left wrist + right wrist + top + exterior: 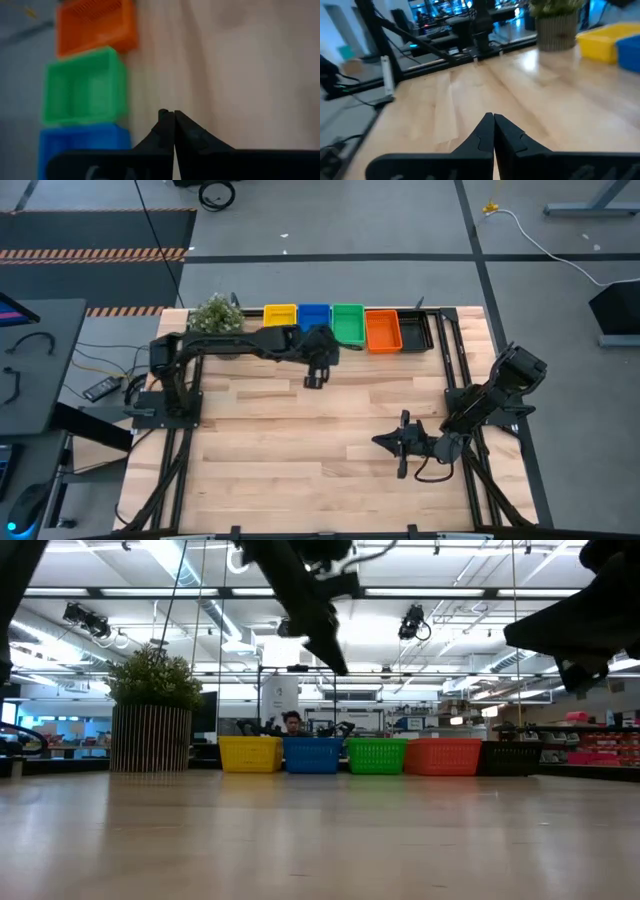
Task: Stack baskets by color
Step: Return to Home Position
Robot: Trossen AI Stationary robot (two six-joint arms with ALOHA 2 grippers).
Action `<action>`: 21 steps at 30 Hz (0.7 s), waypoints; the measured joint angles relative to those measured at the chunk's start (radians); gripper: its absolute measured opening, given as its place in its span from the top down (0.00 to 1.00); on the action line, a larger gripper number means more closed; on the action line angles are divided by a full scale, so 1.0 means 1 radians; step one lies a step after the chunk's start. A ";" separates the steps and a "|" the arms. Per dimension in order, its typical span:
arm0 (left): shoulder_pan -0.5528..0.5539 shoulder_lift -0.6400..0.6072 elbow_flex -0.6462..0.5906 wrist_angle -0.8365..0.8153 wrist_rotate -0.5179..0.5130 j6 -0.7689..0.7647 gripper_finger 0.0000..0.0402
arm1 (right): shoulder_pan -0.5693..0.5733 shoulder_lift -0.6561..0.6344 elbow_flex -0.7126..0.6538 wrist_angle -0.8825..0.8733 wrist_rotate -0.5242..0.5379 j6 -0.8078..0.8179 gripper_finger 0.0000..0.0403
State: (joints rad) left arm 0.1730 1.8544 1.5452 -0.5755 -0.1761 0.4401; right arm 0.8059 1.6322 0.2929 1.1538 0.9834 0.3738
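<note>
Several baskets stand in a row along the table's far edge: yellow point(280, 315), blue point(313, 316), green point(348, 326), orange point(383, 331) and black point(416, 331). Their bottoms rest on the wood. My left gripper point(313, 383) hangs shut in the air, just on the near side of the blue and green baskets point(82, 87), and holds nothing. The low view shows it well above the table point(335, 665). My right gripper point(378, 441) is shut and empty too, out over the table's near right part and pointing toward the left edge.
A small potted plant point(215, 317) stands at the far left, next to the yellow basket point(607, 40). Bare wood point(300, 450) spreads over the table's middle and near side. Dark frame rails run along the left and right edges. A person shows in the room behind the baskets.
</note>
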 joint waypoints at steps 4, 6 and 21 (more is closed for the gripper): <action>-0.018 -0.081 -0.039 -0.100 0.065 -0.068 0.97 | -0.037 -0.069 -0.075 0.005 -0.144 0.114 0.99; -0.010 -0.148 -0.136 -0.034 0.110 -0.090 0.97 | -0.067 -0.117 -0.123 0.004 -0.205 0.151 0.99; 0.032 -0.712 -0.951 0.655 0.135 -0.377 0.99 | -0.800 -0.450 -0.281 -0.031 -1.082 0.094 1.00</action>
State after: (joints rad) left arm 0.2047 1.1419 0.5942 0.0797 -0.0408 0.0631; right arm 0.0055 1.1821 0.0116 1.1230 -0.0990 0.4677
